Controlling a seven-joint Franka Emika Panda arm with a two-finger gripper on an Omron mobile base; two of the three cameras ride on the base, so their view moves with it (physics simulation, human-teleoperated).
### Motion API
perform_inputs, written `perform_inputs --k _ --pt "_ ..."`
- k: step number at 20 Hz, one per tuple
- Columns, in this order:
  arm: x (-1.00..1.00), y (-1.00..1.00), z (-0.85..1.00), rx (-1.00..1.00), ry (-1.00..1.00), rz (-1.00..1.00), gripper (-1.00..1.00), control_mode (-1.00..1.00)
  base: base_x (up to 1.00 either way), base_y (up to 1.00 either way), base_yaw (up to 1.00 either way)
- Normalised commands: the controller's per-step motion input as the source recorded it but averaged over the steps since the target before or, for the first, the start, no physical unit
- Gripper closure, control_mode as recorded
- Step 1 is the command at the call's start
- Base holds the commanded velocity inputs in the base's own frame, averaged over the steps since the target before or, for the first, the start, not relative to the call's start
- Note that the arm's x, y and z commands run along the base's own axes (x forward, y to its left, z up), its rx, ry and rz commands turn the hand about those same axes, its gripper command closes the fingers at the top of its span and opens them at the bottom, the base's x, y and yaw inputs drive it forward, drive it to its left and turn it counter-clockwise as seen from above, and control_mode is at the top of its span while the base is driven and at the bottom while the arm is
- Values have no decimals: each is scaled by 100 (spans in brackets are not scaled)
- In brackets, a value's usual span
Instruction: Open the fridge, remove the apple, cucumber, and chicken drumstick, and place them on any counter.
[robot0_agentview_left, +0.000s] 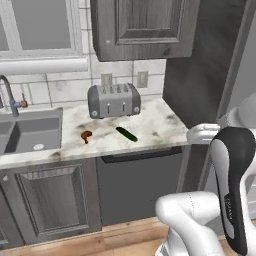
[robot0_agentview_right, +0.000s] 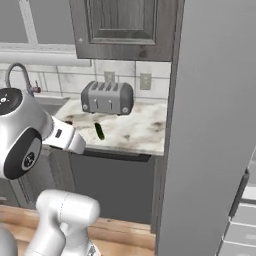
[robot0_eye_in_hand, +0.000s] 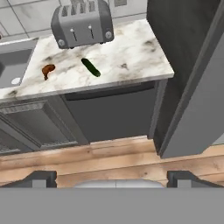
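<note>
On the marble counter (robot0_agentview_left: 155, 127), just in front of the toaster (robot0_agentview_left: 114, 100), the cucumber (robot0_agentview_left: 126, 134) and chicken drumstick (robot0_agentview_left: 86, 135) are seen already set down, while the gripper (robot0_eye_in_hand: 112, 177) is held spread and empty, the apple presumably awaited from the fridge (robot0_agentview_right: 210, 125) at right.

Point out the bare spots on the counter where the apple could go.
Widest bare patch: the counter right of the cucumber, toward the fridge. A narrower strip runs along the front edge. Tighter between the chicken drumstick, cucumber and toaster.
</note>
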Motion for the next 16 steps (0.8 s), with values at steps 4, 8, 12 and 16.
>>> perform_inputs --k 4,8,12,16 --pt "0 0 0 0 0 0 -100 100 -46 -94 0" --pt "0 0 0 0 0 0 -100 100 -7 -100 0" --pt "0 0 0 0 0 0 -100 100 0 -100 0" --pt "0 0 0 0 0 0 -100 100 24 -87 -1"
